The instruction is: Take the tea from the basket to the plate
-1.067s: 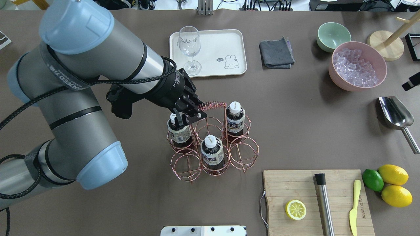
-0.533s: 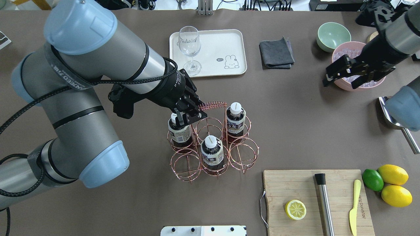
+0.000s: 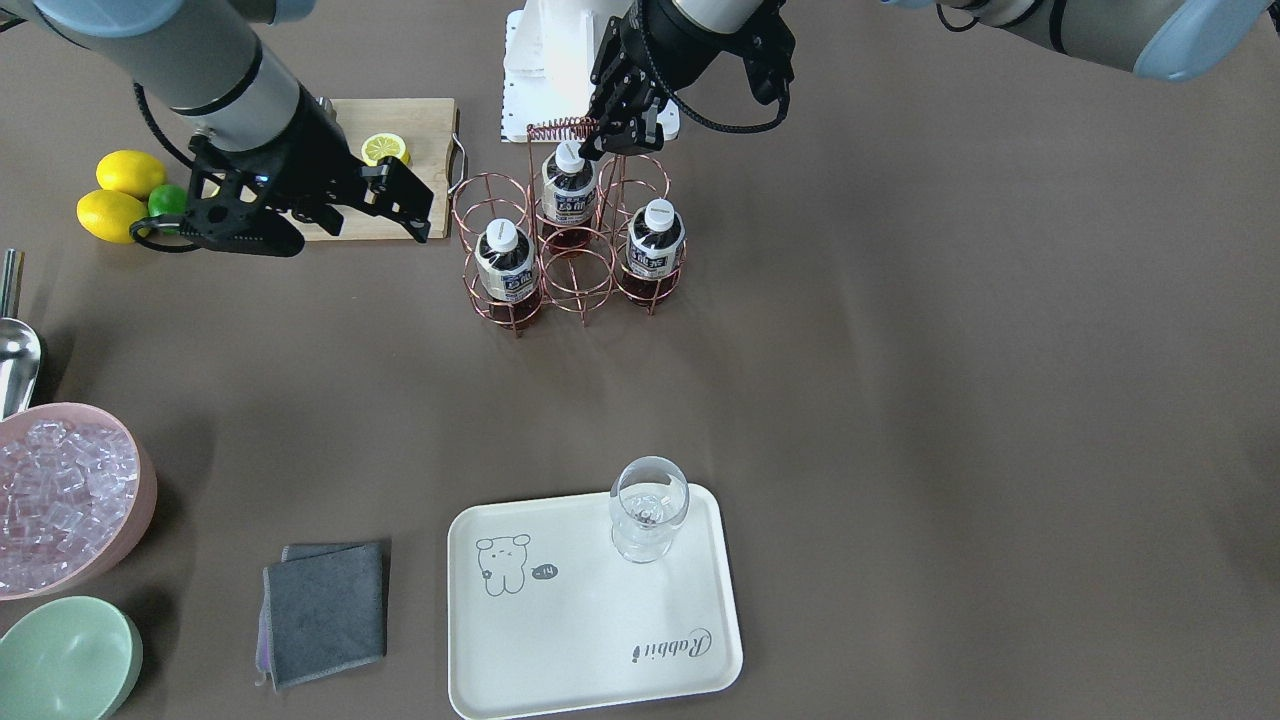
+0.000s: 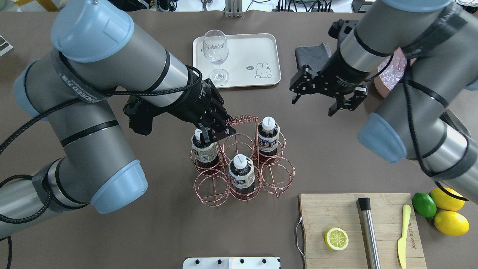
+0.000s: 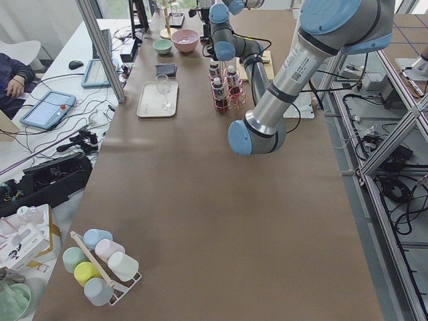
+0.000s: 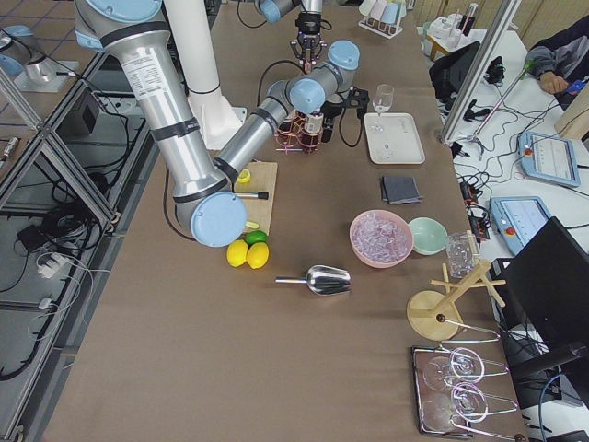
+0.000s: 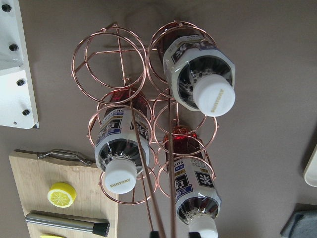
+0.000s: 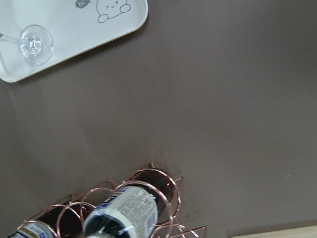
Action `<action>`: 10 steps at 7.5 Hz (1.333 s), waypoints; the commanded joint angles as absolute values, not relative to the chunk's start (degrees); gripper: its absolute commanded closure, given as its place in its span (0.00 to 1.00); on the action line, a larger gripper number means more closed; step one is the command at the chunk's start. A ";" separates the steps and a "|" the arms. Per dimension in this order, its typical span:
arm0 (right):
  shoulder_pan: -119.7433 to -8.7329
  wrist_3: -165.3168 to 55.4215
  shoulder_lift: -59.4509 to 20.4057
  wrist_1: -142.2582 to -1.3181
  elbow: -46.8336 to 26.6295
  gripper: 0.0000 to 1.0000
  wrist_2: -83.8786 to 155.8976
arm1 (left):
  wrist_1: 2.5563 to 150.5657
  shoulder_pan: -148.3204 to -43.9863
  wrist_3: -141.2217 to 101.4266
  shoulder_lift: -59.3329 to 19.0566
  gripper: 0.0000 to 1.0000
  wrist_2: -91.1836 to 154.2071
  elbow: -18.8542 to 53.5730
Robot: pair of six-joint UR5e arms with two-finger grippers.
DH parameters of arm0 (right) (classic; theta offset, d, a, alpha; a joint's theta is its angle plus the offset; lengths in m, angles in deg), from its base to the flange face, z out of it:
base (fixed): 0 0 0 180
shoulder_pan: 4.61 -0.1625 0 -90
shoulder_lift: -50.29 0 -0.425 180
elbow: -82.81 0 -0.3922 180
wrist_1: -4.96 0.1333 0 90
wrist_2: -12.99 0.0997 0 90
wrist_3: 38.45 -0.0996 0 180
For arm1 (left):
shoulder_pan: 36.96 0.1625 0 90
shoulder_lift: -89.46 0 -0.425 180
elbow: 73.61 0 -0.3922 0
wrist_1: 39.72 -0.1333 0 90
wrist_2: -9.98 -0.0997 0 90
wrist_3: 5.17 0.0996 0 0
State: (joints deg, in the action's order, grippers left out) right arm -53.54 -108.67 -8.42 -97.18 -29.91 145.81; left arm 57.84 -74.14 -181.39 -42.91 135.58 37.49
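Three tea bottles [image 4: 204, 149] [image 4: 242, 175] [image 4: 267, 138] stand upright in a copper wire basket [image 4: 294, 170]; they also show in the front view [image 3: 655, 245] [image 3: 568, 190] [image 3: 503, 262]. My left gripper [image 4: 220, 129] is shut on the left end of the basket's coil handle [image 4: 242, 120], just above the left bottle's cap. My right gripper [image 4: 312, 107] is open and empty, hovering right of the basket and apart from it; it also shows in the front view [image 3: 360, 242]. The cream plate [image 4: 246, 48] lies beyond the basket with a wine glass [image 4: 216, 56] on it.
A grey cloth [image 3: 325, 610], a pink bowl of ice [image 3: 70, 500] and a green bowl [image 3: 60, 660] lie right of the plate. A cutting board [image 4: 384, 209] holds a lemon half, muddler and knife. Lemons and a lime [image 4: 424, 204] sit beside it.
My right arm has swung in from the right edge to a spot right of the plate and the basket, gripper open. My left gripper has stayed at the basket's handle.
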 commanded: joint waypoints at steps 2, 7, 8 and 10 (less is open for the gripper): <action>-47.94 -117.46 7.81 -102.79 -16.20 0.00 141.05 | 57.84 -74.14 -181.39 -43.17 1.00 135.57 37.48; -45.65 -117.20 9.42 -106.65 -13.78 0.01 138.58 | 57.93 -74.14 -181.39 -43.26 1.00 135.57 36.96; -45.65 -116.59 9.42 -107.71 -14.05 0.01 138.50 | 57.93 -74.14 -181.39 -43.26 1.00 135.57 36.96; -45.04 -115.97 9.15 -108.77 -14.75 0.10 138.58 | 57.93 -74.14 -181.39 -43.26 1.00 135.57 36.96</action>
State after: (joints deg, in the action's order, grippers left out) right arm -45.63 -116.51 9.36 -107.72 -14.12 138.53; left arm 57.92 -74.14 -181.39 -43.26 135.57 36.97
